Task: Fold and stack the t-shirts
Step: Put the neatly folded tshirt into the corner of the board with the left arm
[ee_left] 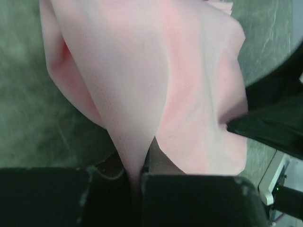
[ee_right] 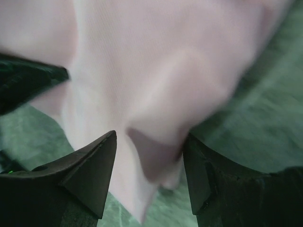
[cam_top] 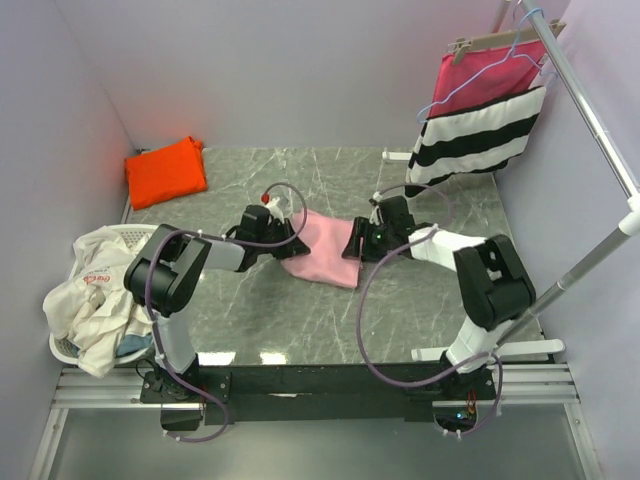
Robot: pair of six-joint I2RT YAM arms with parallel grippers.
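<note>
Left gripper (ee_left: 137, 176) is pinching the pink t-shirt (ee_left: 142, 71), jaws closed on its edge. Right gripper (ee_right: 149, 161) is straddling the opposite edge, jaws apart. Shirt is lying at the centre of the table (cam_top: 300, 330); orange t-shirt (cam_top: 165, 172) is sitting far left. Advice: close right fully, then lift both level.

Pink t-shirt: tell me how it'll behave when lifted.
Likely floppy: the pink t-shirt drapes in folds from the shut left end effector. Probably light, as the cloth looks thin. It may sag: the right end effector stands open.
</note>
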